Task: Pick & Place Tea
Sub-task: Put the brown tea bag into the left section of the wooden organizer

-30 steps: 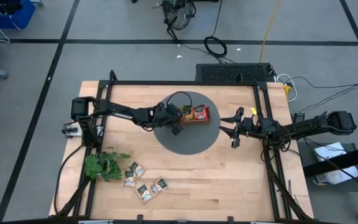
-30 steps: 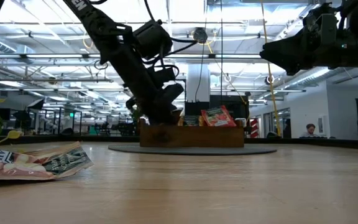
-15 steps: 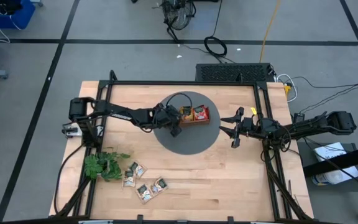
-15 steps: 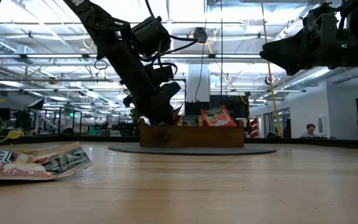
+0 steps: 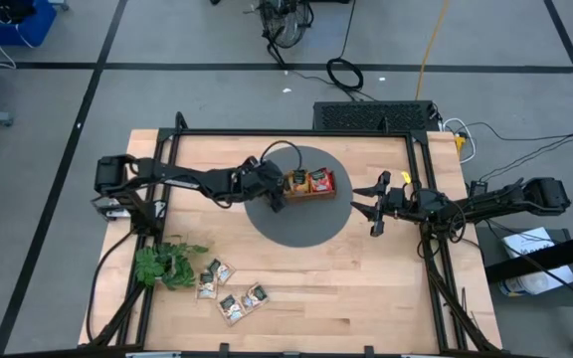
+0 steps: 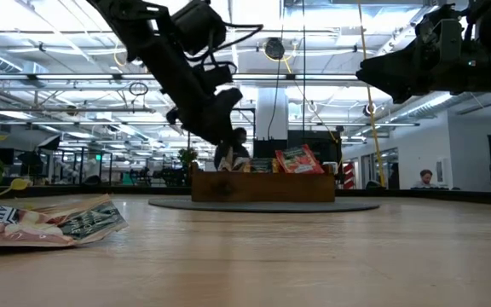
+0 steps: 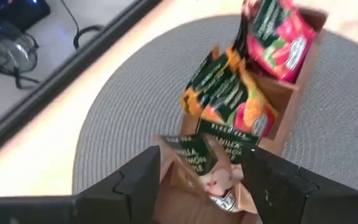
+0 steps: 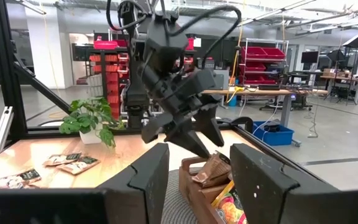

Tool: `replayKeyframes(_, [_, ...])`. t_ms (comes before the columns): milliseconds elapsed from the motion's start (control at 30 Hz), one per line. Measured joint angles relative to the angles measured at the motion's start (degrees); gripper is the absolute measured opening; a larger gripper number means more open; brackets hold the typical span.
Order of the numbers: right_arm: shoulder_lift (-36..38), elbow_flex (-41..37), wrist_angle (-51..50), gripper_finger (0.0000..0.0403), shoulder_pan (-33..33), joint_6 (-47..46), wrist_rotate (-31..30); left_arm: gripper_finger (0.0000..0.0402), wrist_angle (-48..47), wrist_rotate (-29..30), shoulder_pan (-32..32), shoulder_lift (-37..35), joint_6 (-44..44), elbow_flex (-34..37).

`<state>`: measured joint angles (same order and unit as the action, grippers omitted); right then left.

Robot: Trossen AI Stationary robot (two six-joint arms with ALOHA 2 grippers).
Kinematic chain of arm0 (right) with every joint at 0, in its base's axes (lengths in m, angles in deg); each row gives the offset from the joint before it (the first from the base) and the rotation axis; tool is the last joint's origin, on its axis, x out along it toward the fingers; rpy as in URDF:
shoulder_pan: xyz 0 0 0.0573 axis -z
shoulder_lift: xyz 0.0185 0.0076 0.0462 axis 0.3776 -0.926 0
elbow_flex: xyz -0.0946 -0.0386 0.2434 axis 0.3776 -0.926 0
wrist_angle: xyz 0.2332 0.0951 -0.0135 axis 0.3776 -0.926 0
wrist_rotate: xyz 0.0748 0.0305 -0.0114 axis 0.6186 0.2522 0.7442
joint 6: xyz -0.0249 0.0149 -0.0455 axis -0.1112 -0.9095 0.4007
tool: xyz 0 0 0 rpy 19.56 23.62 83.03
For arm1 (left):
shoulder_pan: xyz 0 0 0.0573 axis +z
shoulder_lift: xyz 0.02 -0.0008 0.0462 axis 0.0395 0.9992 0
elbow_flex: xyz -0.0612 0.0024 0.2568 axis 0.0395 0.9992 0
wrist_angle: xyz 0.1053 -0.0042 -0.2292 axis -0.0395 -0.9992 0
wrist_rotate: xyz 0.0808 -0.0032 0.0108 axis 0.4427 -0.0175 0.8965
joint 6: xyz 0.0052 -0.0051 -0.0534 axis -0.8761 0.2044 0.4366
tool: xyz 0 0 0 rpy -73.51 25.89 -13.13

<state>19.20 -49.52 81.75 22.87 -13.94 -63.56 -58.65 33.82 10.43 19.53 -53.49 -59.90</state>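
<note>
Wooden tabletop (image 5: 366, 288) fills the frame's centre. At lower left, pale tea sachets (image 5: 229, 290) are scattered beside a plant sprig (image 5: 167, 264). At centre, the left gripper (image 5: 276, 199) is held open above the tray (image 5: 310, 194) — sachets inside. At right, the right gripper (image 5: 374, 210) is parked, jaws parted, empty.

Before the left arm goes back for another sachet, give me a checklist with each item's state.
1. Left claw open and empty: ok, fingers apart, nothing between them.
2. Pale sachet inside the wooden tray: ok, in its end compartment beside the orange sachets.
3. Left claw lifted above the tray: ok in the low view.
4. More sachets on table left to pick: ok, several lie by the plant sprig.
5. Right claw out of the way: ok, beside the grey mat.
</note>
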Motion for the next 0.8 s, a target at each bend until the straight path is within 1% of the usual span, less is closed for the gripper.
replayKeyframes(200, [-0.01, -0.01, 0.05, 0.0155, 0.0, 0.0, 0.0, 0.0225, -3.78, -0.77, -0.05, -1.38, -1.68, 0.0])
replayKeyframes(333, [0.01, 0.0, 0.07, 0.0155, 0.01, 0.0, 0.0, 0.0222, -7.47, -1.28, -0.05, -1.07, 1.5, 0.0])
replayKeyframes(367, [0.02, 0.0, 0.05, 0.0155, 0.02, 0.0, 0.0, 0.0215, -8.33, -2.49, -0.05, -0.97, 2.43, 0.0])
replayKeyframes(433, [-0.01, 0.0, 0.03, 0.0155, 0.02, 0.0, 0.0, 0.0186, -8.98, -6.12, -0.06, -0.83, 3.36, 0.09])
replayKeyframes(467, [0.01, 0.0, 0.06, 0.0155, 0.01, 0.0, 0.0, 0.0162, -8.55, -7.77, -0.18, -0.83, 3.34, 0.08])
replayKeyframes(533, [-0.01, 0.0, 0.02, 0.0155, 0.01, 0.0, -0.01, 0.0103, -7.56, -8.92, -0.6, -0.85, 2.81, 0.07])
replayKeyframes(600, [-0.01, -0.02, 0.07, 0.0155, 0.0, 0.0, 0.0, 0.0037, -7.13, -8.9, -0.99, -0.85, 1.9, 0.07])
replayKeyframes(633, [0.01, -0.01, 0.04, 0.0155, 0.0, 0.0, 0.0, 0.0019, -6.58, -8.9, -1.15, -0.85, 1.76, 0.07])
replayKeyframes(800, [0.0, -0.01, 0.04, 0.0155, 0.01, 0.0, 0.0, 0.0015, -6.02, -8.96, -1.17, -0.84, 1.42, 0.02])
